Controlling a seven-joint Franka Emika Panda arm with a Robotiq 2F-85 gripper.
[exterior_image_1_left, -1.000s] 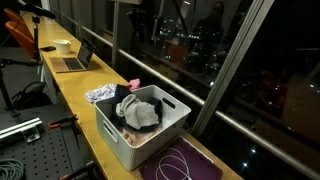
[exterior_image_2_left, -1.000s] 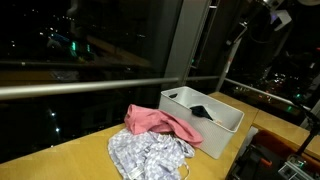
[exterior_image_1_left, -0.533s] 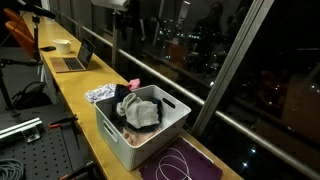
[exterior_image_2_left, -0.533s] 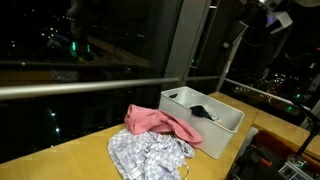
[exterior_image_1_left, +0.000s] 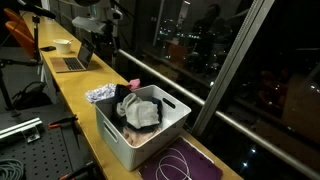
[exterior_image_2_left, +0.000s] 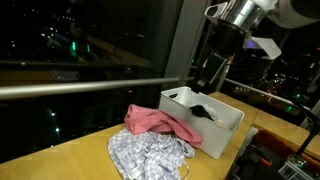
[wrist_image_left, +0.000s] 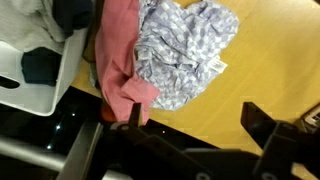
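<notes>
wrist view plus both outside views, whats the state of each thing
pincer: open, empty, above the cloths
white bin: upright, holding clothes
pink cloth: bunched on the table, against the white bin
patterned cloth: crumpled on the table beside the pink cloth
grey cloth: bunched inside the white bin
laptop: open

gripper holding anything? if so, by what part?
Nothing held. The gripper is open and empty, hovering above the pink cloth and the patterned cloth.
</notes>
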